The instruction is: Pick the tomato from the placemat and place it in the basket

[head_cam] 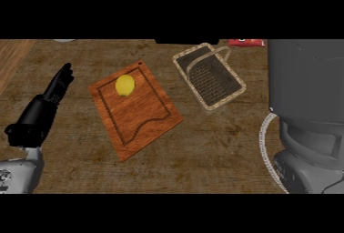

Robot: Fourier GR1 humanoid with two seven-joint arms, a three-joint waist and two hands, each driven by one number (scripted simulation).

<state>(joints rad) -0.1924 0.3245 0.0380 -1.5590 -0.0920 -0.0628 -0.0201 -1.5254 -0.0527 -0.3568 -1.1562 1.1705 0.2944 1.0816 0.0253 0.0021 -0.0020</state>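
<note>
Right forearm (309,113) bulks up grey at the near right edge, its hand out of sight, so can't tell the fingers. Left hand (42,109) at left, fingers (62,78) straight and together, holding nothing. Yellow fruit (125,85) sits on the far end of the wooden board (144,120), basket (209,81) apart to its right.

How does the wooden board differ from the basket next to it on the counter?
The board is a flat, solid slab of reddish wood; the basket has raised pale woven walls and a dark mesh floor. The board carries a yellow fruit; nothing shows inside the basket. The board looks larger than the basket. Both are roughly rectangular and lie askew on the counter.
</note>
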